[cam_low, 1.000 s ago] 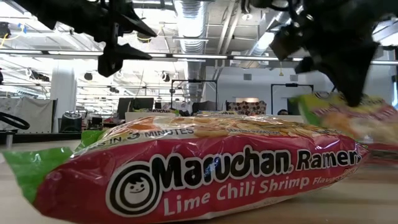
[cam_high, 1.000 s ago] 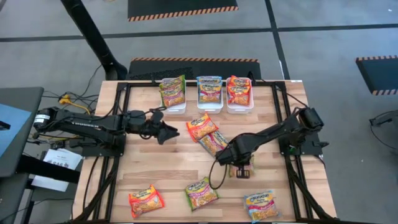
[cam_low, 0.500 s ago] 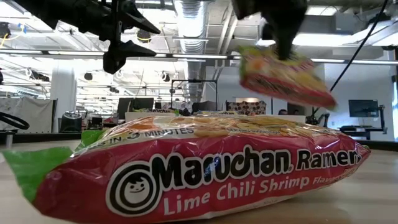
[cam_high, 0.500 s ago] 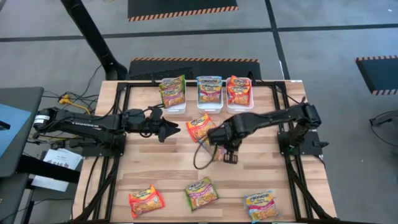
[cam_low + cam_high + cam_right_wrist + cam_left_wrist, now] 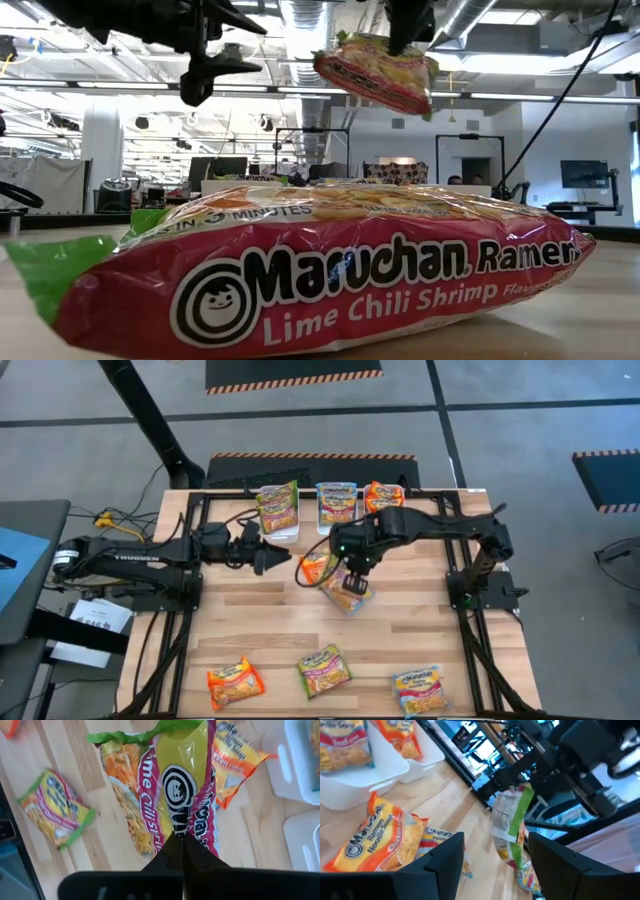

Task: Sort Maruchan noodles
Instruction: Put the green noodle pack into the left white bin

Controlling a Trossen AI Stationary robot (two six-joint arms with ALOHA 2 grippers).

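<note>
One green-edged packet point(image 5: 376, 68) lifted higher, nearer bins point(image 5: 338, 525)

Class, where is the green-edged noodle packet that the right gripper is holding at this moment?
In the high view, the green-edged packet hangs from the right gripper above table centre, beside an orange packet, just before the white bins.

My matt black fingers point(image 5: 182, 852) pinch a glossy, crinkled plastic packet point(image 5: 172, 785) (lime chili shrimp) above the pale, grainy wooden table point(image 5: 270, 625).
</note>
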